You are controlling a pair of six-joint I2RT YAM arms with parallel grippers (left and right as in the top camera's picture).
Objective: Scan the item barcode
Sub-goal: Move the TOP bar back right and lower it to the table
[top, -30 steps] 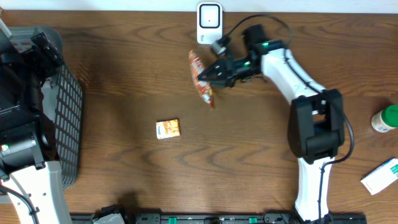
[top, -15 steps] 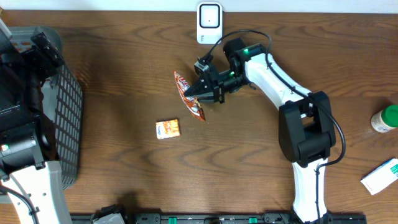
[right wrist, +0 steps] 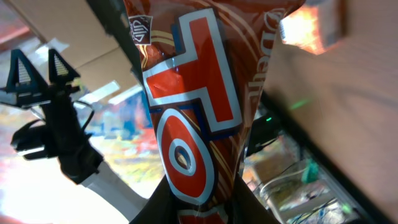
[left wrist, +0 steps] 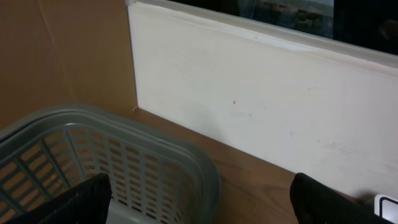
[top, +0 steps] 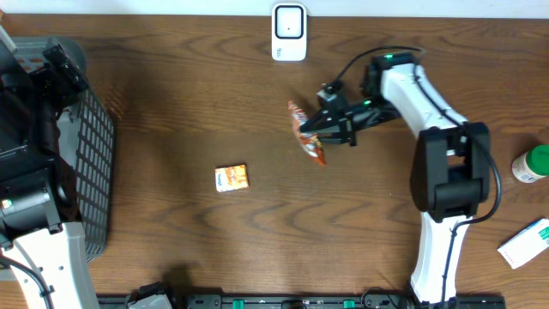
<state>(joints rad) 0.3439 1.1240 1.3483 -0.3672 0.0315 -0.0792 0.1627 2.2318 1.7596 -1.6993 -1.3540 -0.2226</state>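
while the right gripper (top: pixel 324 127) was clamped on one end of an orange snack packet (top: pixel 307 142), the packet hung tilted over the counter (top: pixel 171 103), in front of the white scanner (top: pixel 289 33) at the far edge and a little to its right. a small orange box (top: pixel 232 178) lay near, to the packet's left. the left gripper (left wrist: pixel 199 202) hovered over the grey basket (left wrist: pixel 155 155), well apart from the packet, its fingers (left wrist: pixel 87 202) wide apart and empty.

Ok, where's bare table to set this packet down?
Bare tabletop lies between the basket and the small orange box, left of the scanner, and between that box and the right arm. Crowded: the right edge, with green bottle and white carton.
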